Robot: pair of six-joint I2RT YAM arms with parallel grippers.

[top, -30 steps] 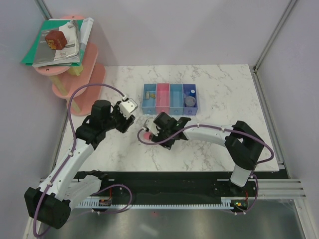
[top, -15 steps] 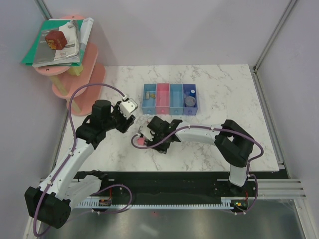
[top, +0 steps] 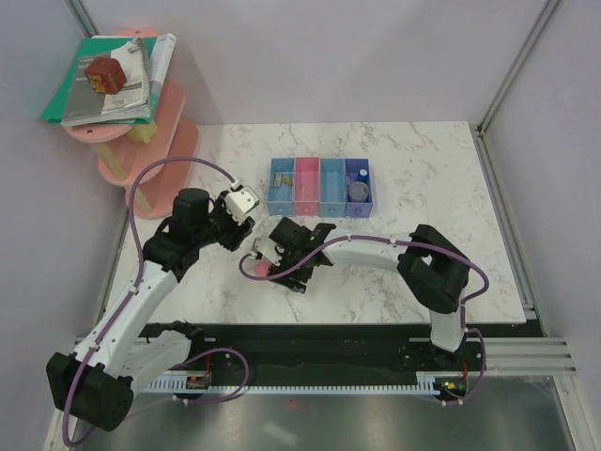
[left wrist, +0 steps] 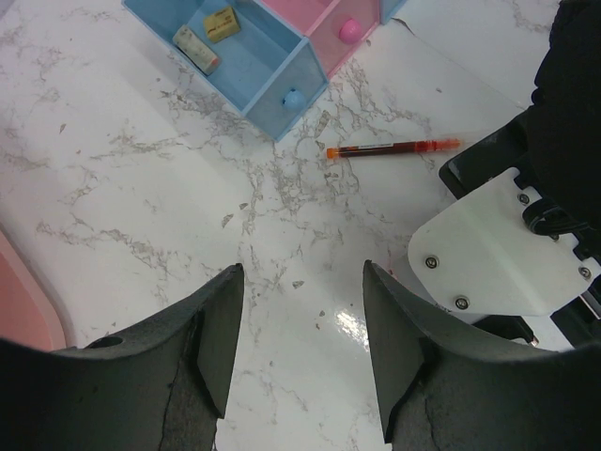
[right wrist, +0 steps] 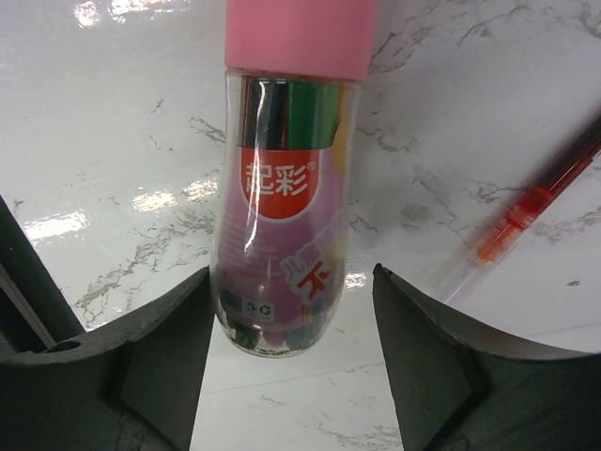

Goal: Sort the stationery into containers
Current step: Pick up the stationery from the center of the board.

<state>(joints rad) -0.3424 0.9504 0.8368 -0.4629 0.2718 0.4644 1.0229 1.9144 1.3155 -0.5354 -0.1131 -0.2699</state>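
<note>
White left arm [top: 141, 293] and right arm [top: 376, 252], black joints, purple cables [top: 155, 171], white plate [left wrist: 488, 254] with four screws, dark grey fingers [left wrist: 202, 366].

Marble table [top: 424, 183] (pale walls [top: 329, 56])
</note>
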